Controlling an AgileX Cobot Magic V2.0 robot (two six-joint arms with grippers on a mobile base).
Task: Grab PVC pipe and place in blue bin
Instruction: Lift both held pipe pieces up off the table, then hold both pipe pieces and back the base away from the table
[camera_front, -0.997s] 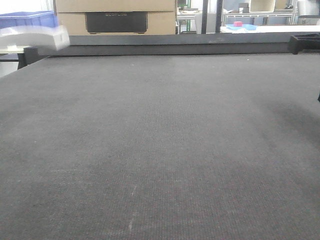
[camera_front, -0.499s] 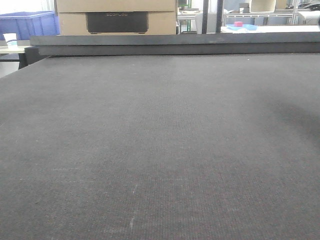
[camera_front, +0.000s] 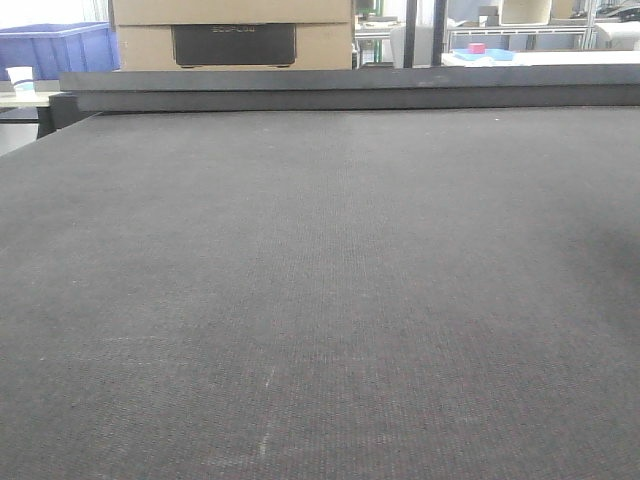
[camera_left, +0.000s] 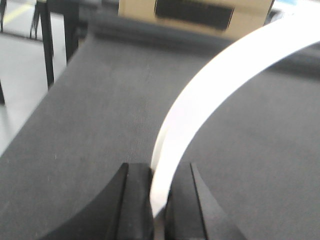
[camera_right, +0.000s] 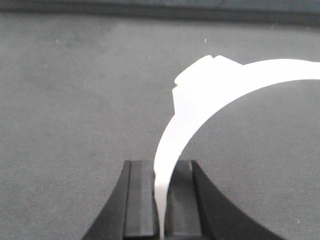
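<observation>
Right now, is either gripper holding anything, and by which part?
Both. The left gripper pinches a curved white PVC pipe by its thin wall's near end; the right gripper pinches a curved PVC piece likewise.

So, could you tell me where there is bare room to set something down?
The dark mat is bare from its near edge to the raised far rail. Things stand only beyond that rail: a cardboard box and, far left, the blue bin.
</observation>
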